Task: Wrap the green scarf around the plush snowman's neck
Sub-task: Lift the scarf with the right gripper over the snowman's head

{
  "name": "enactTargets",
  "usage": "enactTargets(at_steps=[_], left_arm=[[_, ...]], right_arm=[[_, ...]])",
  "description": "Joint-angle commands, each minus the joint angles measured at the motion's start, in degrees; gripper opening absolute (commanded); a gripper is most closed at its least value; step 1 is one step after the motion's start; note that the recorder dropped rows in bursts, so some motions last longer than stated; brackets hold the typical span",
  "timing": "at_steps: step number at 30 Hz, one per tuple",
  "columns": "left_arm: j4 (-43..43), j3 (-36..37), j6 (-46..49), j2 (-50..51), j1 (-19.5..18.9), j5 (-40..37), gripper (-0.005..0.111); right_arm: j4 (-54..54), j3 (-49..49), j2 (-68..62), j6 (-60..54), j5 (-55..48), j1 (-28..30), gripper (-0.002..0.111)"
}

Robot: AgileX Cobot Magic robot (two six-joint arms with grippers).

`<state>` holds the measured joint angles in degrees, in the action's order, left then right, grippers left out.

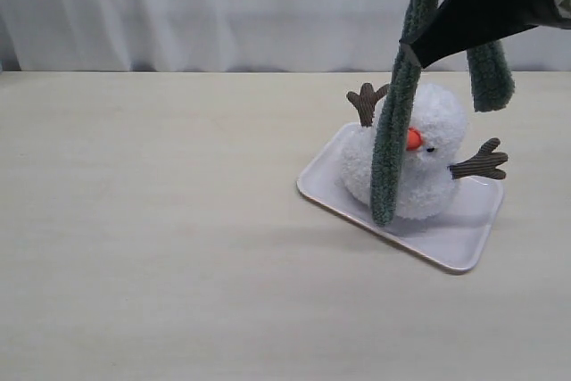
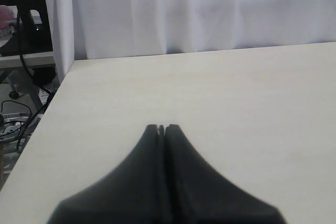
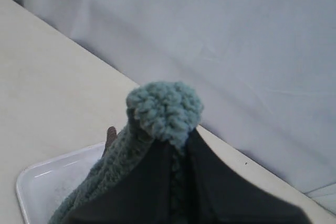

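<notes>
Overhead, at the upper right of the exterior view, the right gripper [image 3: 176, 149], a black wedge-shaped pair of fingers, is clamped tight on a long, fuzzy, dull-green knitted scarf [image 1: 393, 131]. The scarf is pinched partway along its length, so it hangs in two strands. The longer strand drops straight down in front of a fluffy white plush snowman [image 1: 439, 113], passing just beside its round orange nose [image 1: 413, 138] and ending low against the front of the body. Whether it touches the plush cannot be told. The shorter strand hangs on the other side of the gripper and ends in the air beside the snowman's head.

The snowman sits on a shallow white rectangular tray [image 1: 466, 240] set at an angle on a pale wood-grain table [image 1: 161, 220]. Its two brown twig arms stick out, one up behind the long strand and one out to the side. The scarf is not yet wound round the snowman.

The left gripper [image 2: 161, 128], also black, has its fingers pressed together with nothing between them, above bare table. A white curtain [image 1: 223, 6] hangs behind the table.
</notes>
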<state>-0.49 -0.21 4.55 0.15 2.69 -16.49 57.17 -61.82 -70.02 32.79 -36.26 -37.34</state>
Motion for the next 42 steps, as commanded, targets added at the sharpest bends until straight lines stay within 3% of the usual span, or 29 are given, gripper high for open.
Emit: enactTargets(at_steps=[1,15,23,30,36,42], left_arm=[[-0.2,0.2,-0.4,-0.1,0.0,0.7,0.000],[-0.1,0.2,-0.4,-0.1,0.0,0.6,0.000],[-0.1,0.2,-0.4,-0.1,0.0,0.6,0.000],[-0.1,0.2,-0.4,-0.1,0.0,0.6,0.000],[-0.1,0.2,-0.4,-0.1,0.0,0.6,0.000],[-0.1,0.2,-0.4,-0.1,0.0,0.6,0.000]], right_arm=[[5.9,0.3,-2.2,6.8,0.8,0.0,0.004],[20.2,0.3,-11.6,17.0,-1.5,1.3,0.004],[20.4,0.1,-14.3,24.3,1.1,8.2,0.004],[20.4,0.1,-14.3,27.0,12.0,15.3,0.004],[20.4,-0.1,-16.4,34.0,15.5,20.8,0.004],[20.4,-0.1,-19.8,34.9,21.3,22.8,0.004]])
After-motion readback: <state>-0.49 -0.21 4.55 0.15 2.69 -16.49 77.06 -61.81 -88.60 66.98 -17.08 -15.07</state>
